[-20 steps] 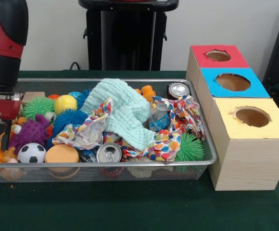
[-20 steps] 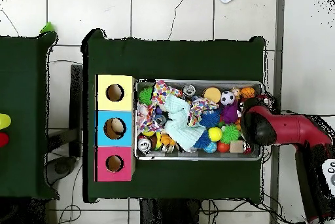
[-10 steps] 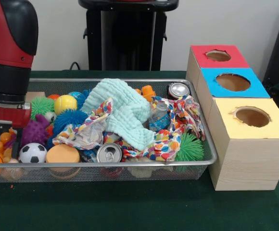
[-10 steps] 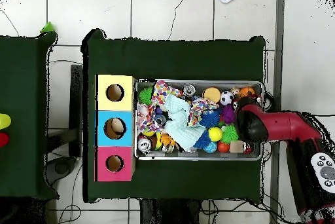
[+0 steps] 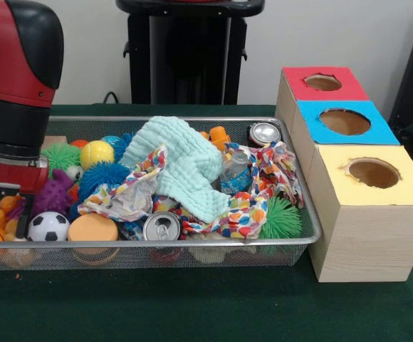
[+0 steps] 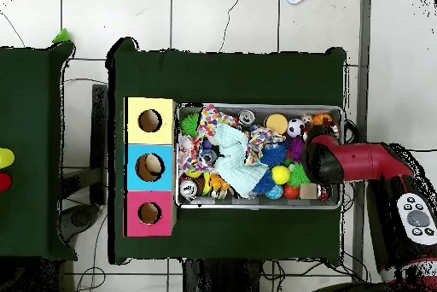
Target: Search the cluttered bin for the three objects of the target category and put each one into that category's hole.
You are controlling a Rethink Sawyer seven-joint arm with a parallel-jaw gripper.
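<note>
**Red arm low over one end of the wire bin**

Red and black, the arm point(image 5: 18, 78) comes down at the left end of the mesh bin point(image 5: 192, 244) in the front view, and the gripper point(image 5: 2, 208) sits among the toys there. It is wide open and holding nothing.

Small orange balls point(image 5: 6, 205) crowd right at the gripper. The soccer ball point(image 5: 48, 226) lies just beside it against the bin's front edge, and the purple spiky toy point(image 5: 51, 195) is just behind that.

Which category is wanted does not show. One can point(image 5: 161, 226) lies at the front edge near the middle, well apart from the gripper. Another can point(image 5: 265, 132) stands in the far right corner.

The yellow box point(image 5: 370, 214), blue box point(image 5: 377, 132) and red box point(image 5: 295, 89), each with a round hole on top, line the bin's right end.
</note>
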